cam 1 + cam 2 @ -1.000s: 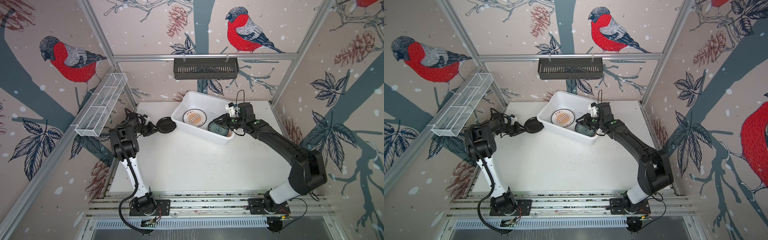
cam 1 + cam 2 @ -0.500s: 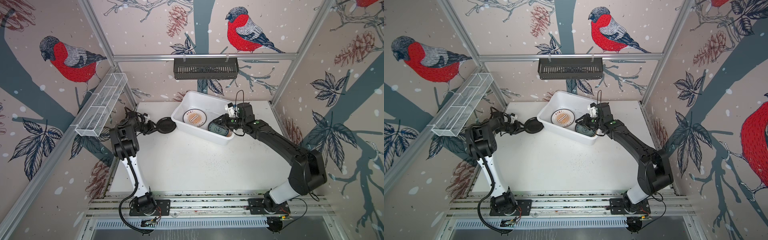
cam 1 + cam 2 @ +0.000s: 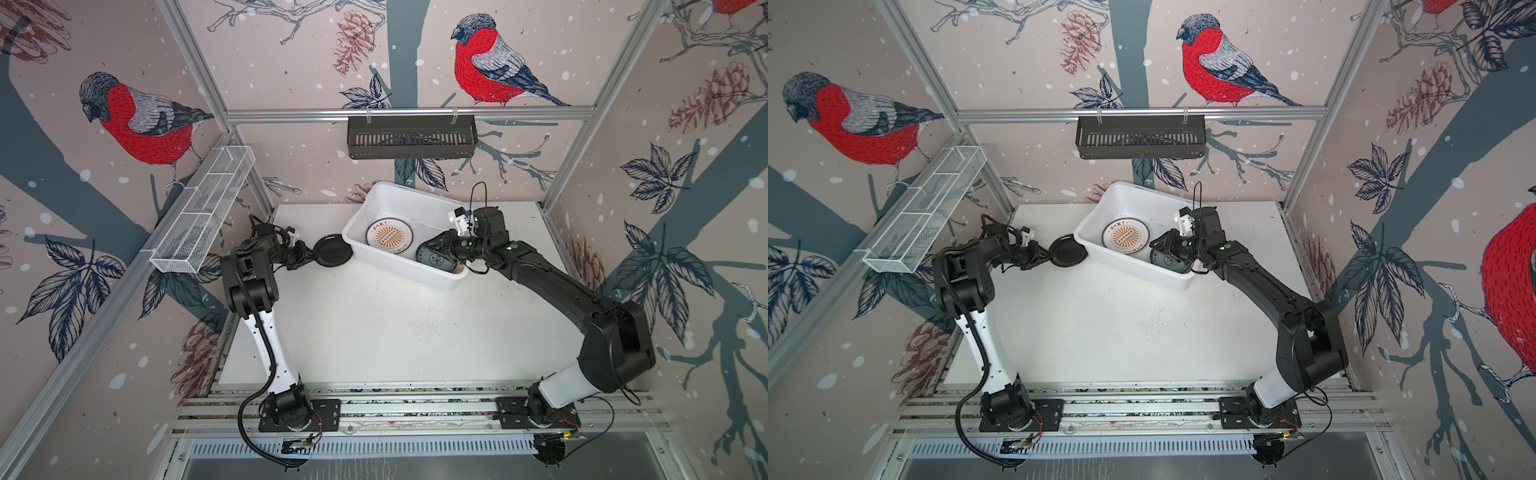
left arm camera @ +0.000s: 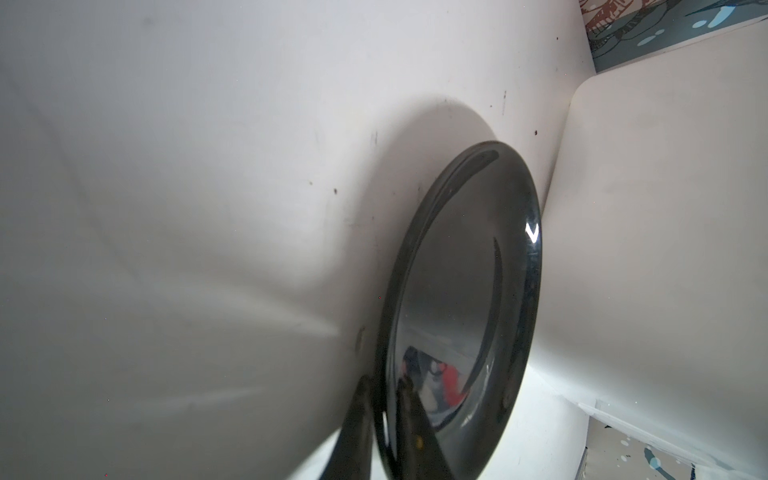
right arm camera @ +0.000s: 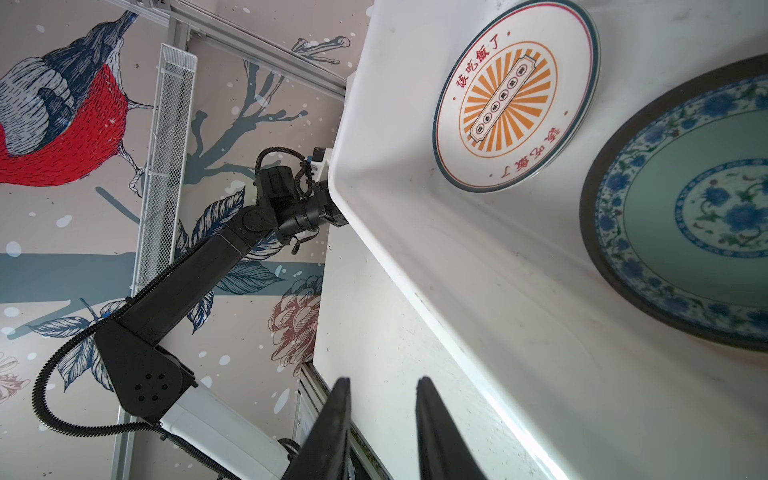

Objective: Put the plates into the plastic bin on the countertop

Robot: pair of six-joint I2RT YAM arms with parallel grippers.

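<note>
Two fingers [image 4: 357, 432] cut off | left end effector [image 4: 384, 399] grips black plate [image 4: 465, 291] rim

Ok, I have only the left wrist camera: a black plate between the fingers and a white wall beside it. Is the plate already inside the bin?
Observer: No. In both top views the black plate is outside the bin, against its end wall.
Operator: And which plates lie in the bin?
Observer: Two show clearly: a sunburst plate and a teal plate.
Operator: Does the right gripper hold something?
Observer: No. In the right wrist view the right gripper is open, with nothing between its fingers.
</note>
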